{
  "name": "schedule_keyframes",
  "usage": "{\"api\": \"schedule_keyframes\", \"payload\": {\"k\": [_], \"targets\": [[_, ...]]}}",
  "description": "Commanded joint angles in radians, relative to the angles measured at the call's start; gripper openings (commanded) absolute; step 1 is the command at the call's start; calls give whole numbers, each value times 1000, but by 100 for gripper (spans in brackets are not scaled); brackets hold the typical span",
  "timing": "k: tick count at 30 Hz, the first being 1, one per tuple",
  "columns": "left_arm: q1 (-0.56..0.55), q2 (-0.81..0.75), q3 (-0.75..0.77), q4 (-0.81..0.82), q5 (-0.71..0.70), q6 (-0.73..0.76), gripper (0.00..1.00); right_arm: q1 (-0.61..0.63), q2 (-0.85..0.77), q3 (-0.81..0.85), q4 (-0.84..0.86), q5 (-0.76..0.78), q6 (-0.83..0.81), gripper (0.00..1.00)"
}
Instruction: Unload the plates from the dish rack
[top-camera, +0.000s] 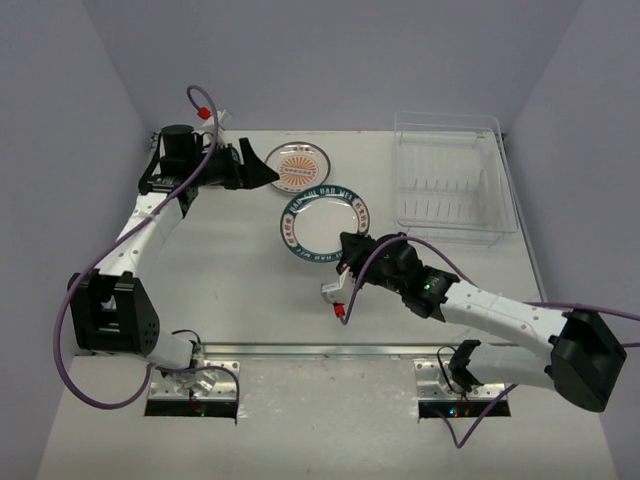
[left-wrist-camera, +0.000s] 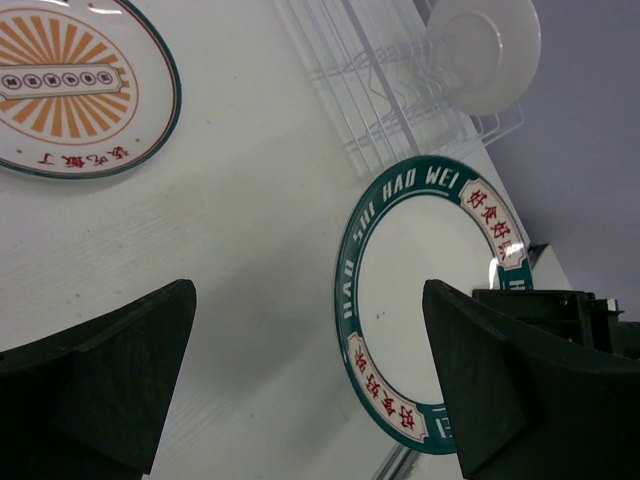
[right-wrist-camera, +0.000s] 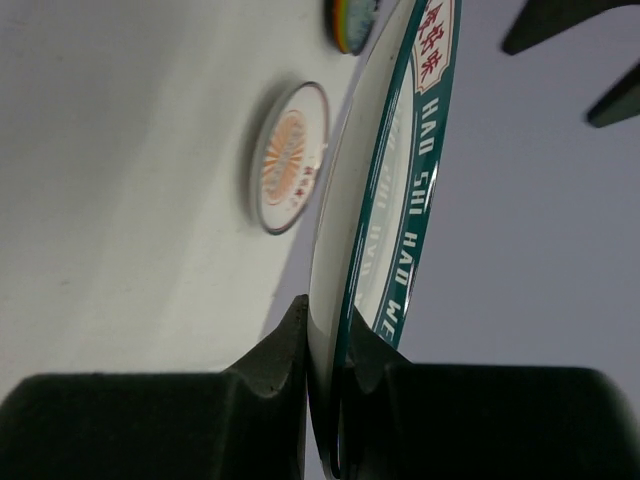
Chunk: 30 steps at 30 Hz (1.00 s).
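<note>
My right gripper (top-camera: 349, 252) (right-wrist-camera: 330, 340) is shut on the near rim of a white plate with a green lettered rim (top-camera: 325, 222) (right-wrist-camera: 400, 190) (left-wrist-camera: 430, 300), held over the middle of the table. A white plate with an orange sunburst (top-camera: 301, 166) (left-wrist-camera: 70, 90) (right-wrist-camera: 290, 155) lies flat at the back. My left gripper (top-camera: 266, 170) (left-wrist-camera: 310, 380) stands open and empty just left of it. The clear dish rack (top-camera: 450, 180) (left-wrist-camera: 370, 90) sits at the back right. A plain white plate (left-wrist-camera: 485, 50) stands in it.
The edge of a rainbow-coloured round thing (right-wrist-camera: 350, 20) shows at the top of the right wrist view. Purple walls close in the table on three sides. A metal rail (top-camera: 330, 350) runs along the near edge.
</note>
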Motion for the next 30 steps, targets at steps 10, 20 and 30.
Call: {"api": "schedule_keyframes", "payload": {"k": [10, 20, 30], "targets": [[-43, 48, -60, -98, 283, 174, 69, 29, 131, -55, 713, 7, -267, 0], [-60, 80, -98, -123, 341, 200, 29, 29, 257, -5, 885, 84, -293, 0], [-48, 135, -47, -64, 308, 118, 0, 29, 220, -73, 887, 137, -252, 66]]}}
